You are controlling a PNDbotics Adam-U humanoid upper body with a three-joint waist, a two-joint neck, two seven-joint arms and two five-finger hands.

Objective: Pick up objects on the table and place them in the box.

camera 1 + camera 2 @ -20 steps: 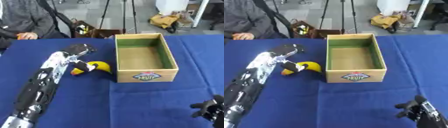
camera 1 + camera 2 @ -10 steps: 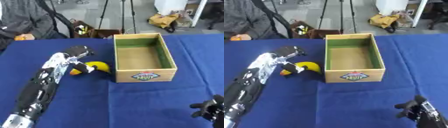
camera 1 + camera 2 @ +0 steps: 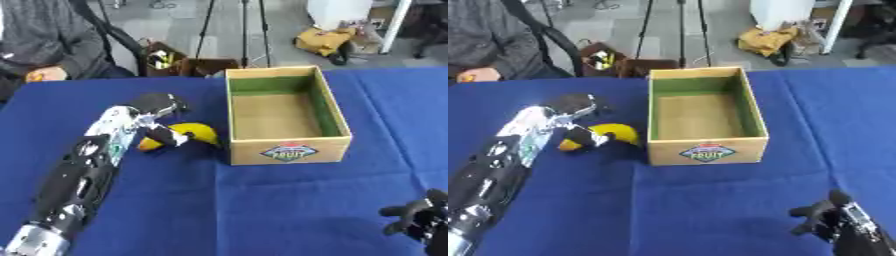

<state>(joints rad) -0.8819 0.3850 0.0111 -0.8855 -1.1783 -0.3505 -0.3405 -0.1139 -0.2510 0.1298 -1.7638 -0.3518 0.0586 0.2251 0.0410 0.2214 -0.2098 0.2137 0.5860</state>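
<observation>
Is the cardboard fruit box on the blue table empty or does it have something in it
Empty. The open-topped cardboard fruit box shows only its bare brown floor; the yellow object lies outside, left of it.

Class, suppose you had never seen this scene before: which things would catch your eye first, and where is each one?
First, the open cardboard box standing empty in the middle of the blue table, a fruit label on its front. Just to its left lies a yellow banana, with the robot's left hand at it, fingers still open by the fruit. The right hand shows idle at the lower right corner.
</observation>
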